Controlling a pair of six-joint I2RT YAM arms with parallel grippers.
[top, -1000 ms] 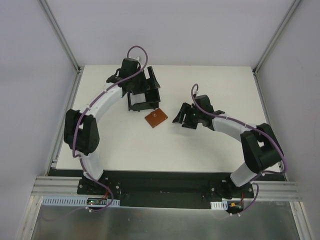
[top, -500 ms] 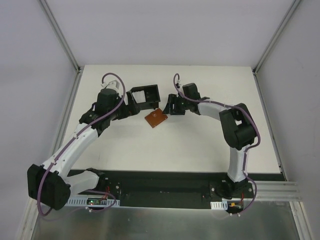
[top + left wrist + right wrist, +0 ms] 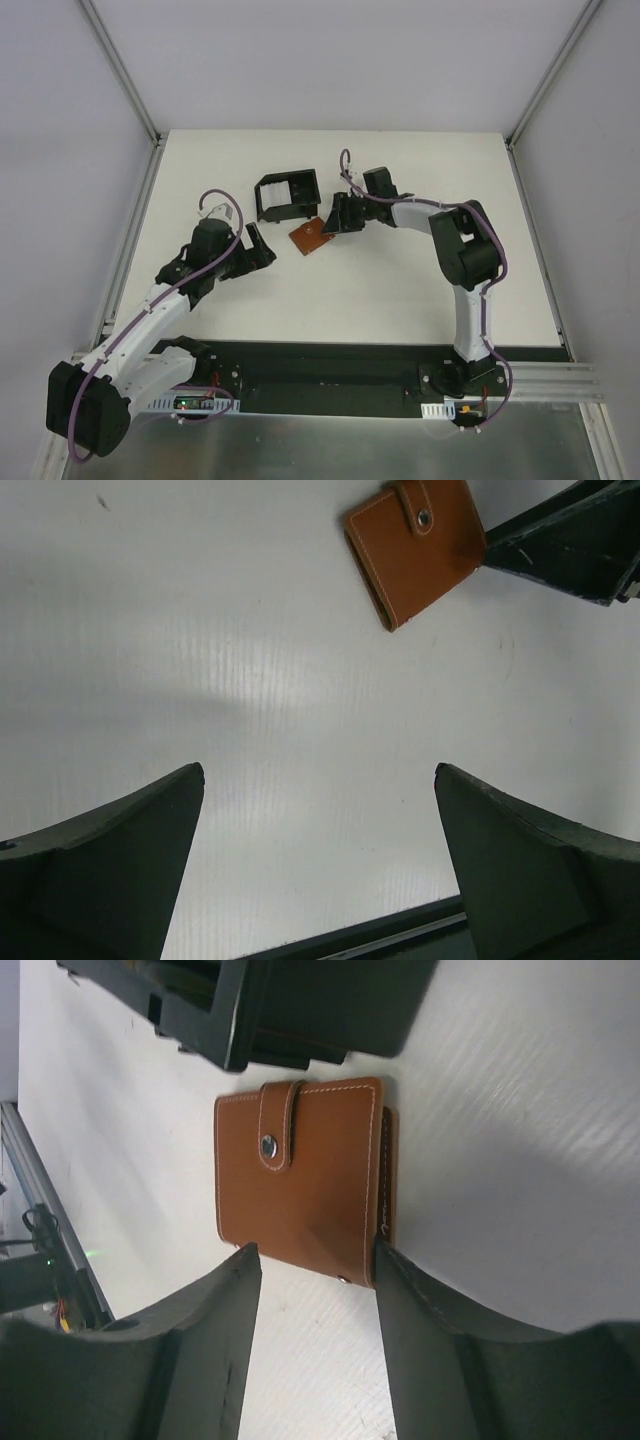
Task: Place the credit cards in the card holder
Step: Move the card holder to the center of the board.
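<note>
You are pulling the left gripper (image 3: 255, 246), fingers wide apart, back to lower left while the right gripper (image 3: 315, 1255), jaws narrowing but unclamped, is straddling the brown leather snap wallet (image 3: 300, 1180), likely the card holder to fill, just below the black plastic open-topped box, thin white credit cards (image 3: 290, 190) showing inside.

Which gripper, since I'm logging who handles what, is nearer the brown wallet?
Right. The right gripper is at the wallet, straddling one end of it. The left gripper sits open off to the wallet's left, clearly apart from it.

Light: bright, even, overhead.
Glare: pale sheen on worktop (image 3: 240, 680) ahead of left claw (image 3: 318, 770).
Blur: claw itself soft, near lens.
</note>
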